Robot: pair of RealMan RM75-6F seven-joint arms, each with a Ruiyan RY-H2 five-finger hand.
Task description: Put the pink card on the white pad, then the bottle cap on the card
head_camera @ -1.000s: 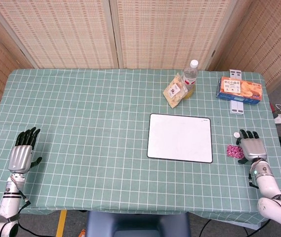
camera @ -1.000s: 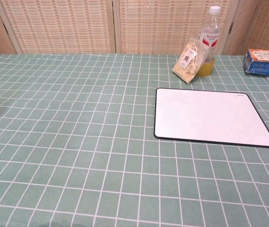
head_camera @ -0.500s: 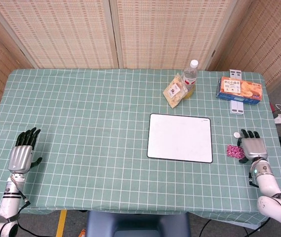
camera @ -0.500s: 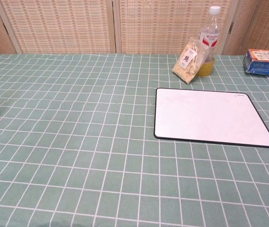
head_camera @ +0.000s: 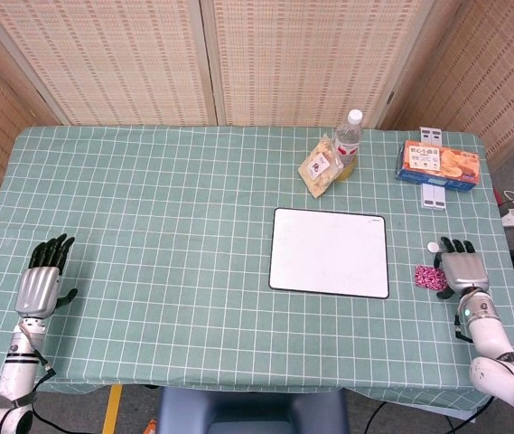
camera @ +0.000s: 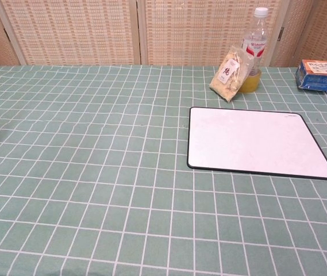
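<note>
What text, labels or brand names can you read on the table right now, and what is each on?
Bottle: white label with dark print, too blurred to read.
Snack bag: white tag with one red character, not legible.
Orange biscuit box: white characters on top, too small to read.
White pad: small dark mark at far right corner, unreadable.
Pink card and bottle cap: no readable text.

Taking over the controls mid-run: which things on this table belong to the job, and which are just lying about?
Job:
- flat white pad with black edge
- small pink patterned card
- small white bottle cap
- right hand beside both

Lying about:
- clear plastic bottle of yellow drink
- snack bag
- orange biscuit box
</note>
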